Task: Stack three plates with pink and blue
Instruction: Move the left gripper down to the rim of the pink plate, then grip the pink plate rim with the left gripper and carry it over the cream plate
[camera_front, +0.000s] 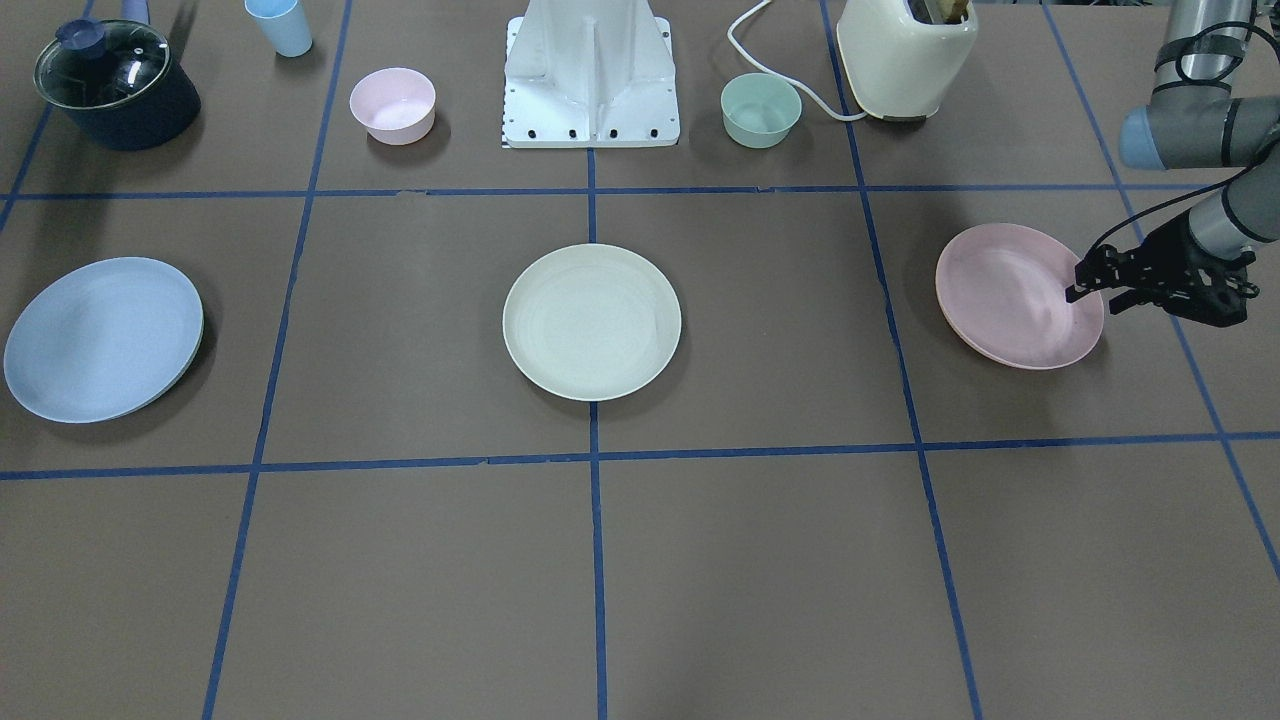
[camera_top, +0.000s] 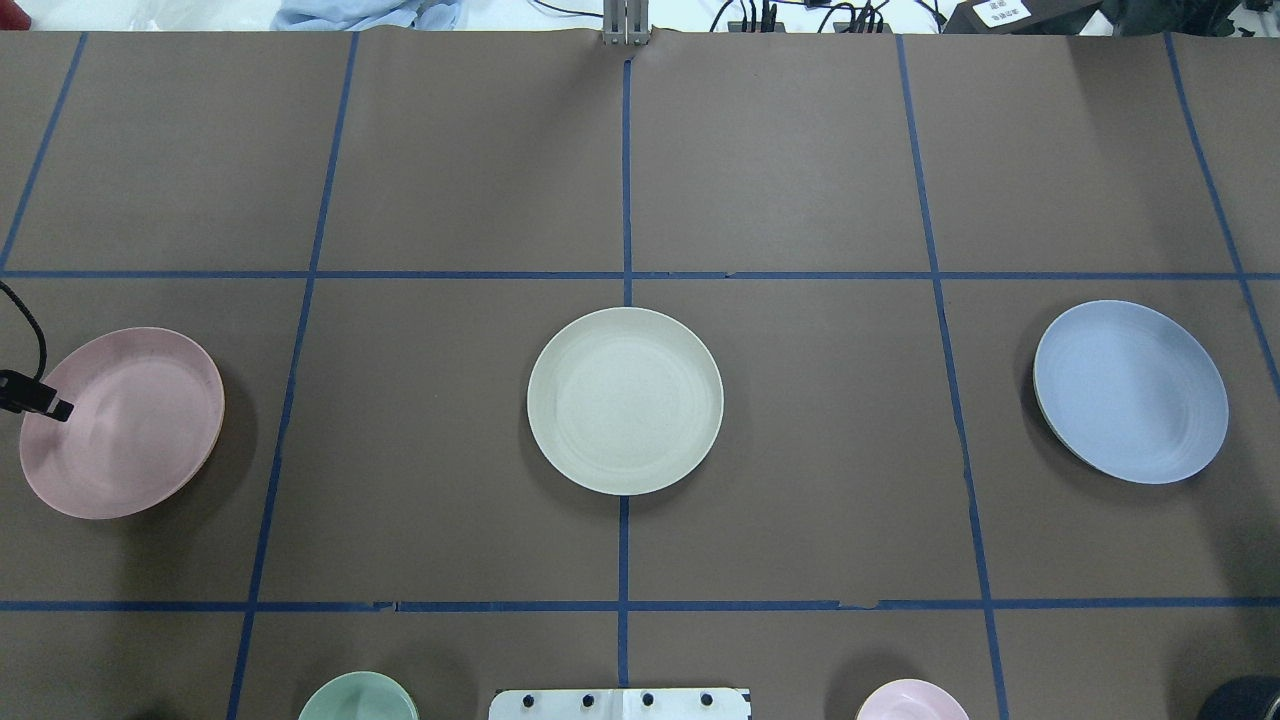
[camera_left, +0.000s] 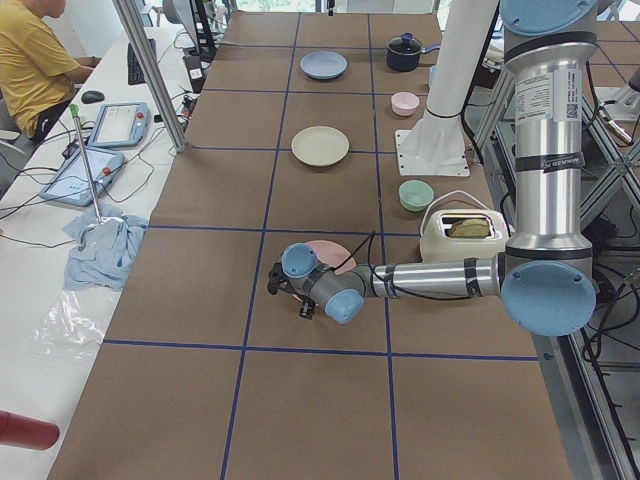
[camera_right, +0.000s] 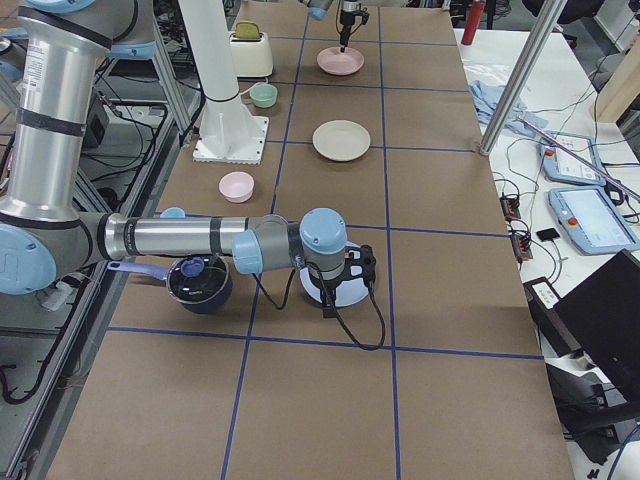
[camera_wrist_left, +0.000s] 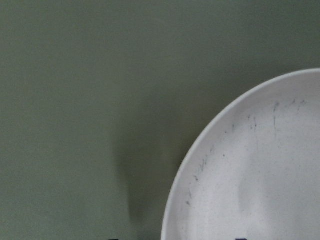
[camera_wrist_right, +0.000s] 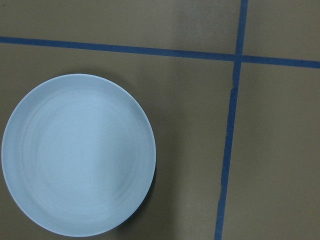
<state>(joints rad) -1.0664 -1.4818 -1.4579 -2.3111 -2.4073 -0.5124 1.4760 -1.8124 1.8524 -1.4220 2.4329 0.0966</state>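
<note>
- Pink comes first: the pink plate (camera_front: 1010, 295) lies at the left end of the tabletop (camera_front: 780, 560), well apart from the cream plate (camera_front: 592, 322) at the centre. You are at the pick-up step.
- The left jaws stand spread astride its outer rim, one tip over the inside and one outside. The rim is not yet pinched.
- Your next move, as I judge it, is to close on that rim, lift the plate clear, carry it over the cream plate and set it down centred.
- The blue plate (camera_front: 100, 338) lies flat at the right end with the right jaws above it. They are spread.
- Nothing is stacked yet.
</note>
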